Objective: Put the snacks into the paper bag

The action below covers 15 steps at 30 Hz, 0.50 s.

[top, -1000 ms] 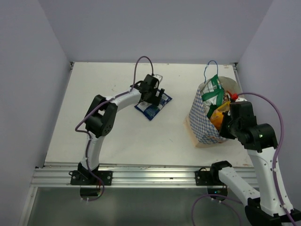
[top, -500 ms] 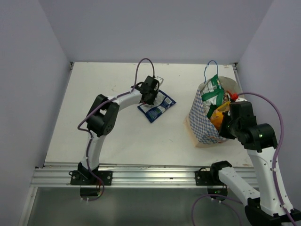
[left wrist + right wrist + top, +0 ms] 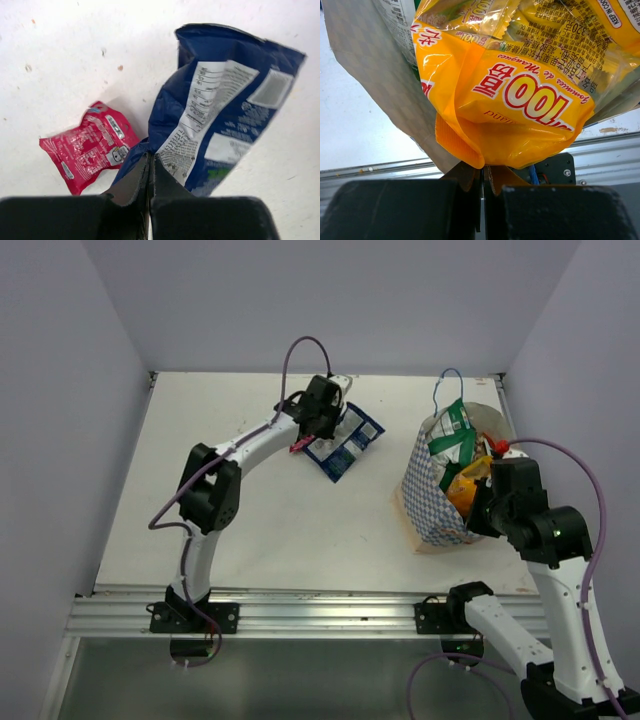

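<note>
Top view: the paper bag (image 3: 428, 502) is seen at right of frame, leaning on the bench (image 3: 250, 530). A green-white packet (image 3: 455, 432) and an orange packet (image 3: 466, 486) are seen inside it; anything deeper is hidden. The blue-white packet (image 3: 347, 445) is seen at upper centre, held by the left hand (image 3: 329, 430). The pink packet (image 3: 299, 446) is seen just left of it.

Left wrist view: the left hand is closed on the blue-white packet's lower corner. The pink packet lies untouched at lower left.

Right wrist view: the right hand (image 3: 482, 172) is pinched shut at bottom centre, apparently on the bag's rim where the orange packet's edge meets it.

Progress, judged: two packets at least are left outside, one of them in hand.
</note>
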Each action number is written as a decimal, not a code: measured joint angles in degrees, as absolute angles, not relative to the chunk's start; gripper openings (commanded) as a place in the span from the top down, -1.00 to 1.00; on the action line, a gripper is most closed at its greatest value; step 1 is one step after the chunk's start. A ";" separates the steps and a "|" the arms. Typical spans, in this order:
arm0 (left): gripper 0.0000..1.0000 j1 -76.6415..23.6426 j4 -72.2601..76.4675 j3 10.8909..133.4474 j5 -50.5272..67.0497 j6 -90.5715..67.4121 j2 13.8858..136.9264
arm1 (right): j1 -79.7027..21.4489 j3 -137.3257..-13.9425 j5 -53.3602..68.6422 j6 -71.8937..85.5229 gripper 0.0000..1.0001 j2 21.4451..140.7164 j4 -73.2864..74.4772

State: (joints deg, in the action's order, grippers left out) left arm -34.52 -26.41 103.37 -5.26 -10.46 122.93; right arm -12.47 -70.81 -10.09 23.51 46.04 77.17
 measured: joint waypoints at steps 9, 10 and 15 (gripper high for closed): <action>1.00 -34.70 -26.57 104.27 -3.01 -11.77 121.93 | -12.47 -70.81 -9.82 23.81 1.00 45.67 77.17; 1.00 -34.79 -26.81 104.27 -2.81 -12.03 121.93 | -12.47 -70.81 -9.85 23.97 1.00 45.43 77.14; 1.00 -35.97 -29.61 109.27 -1.96 -13.85 121.89 | -12.47 -70.74 -9.85 24.43 1.00 44.45 77.17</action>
State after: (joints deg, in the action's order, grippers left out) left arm -35.97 -29.61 109.27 -1.96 -13.85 121.89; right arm -12.47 -70.74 -9.85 24.43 44.45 77.17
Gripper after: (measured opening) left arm 0.005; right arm 0.010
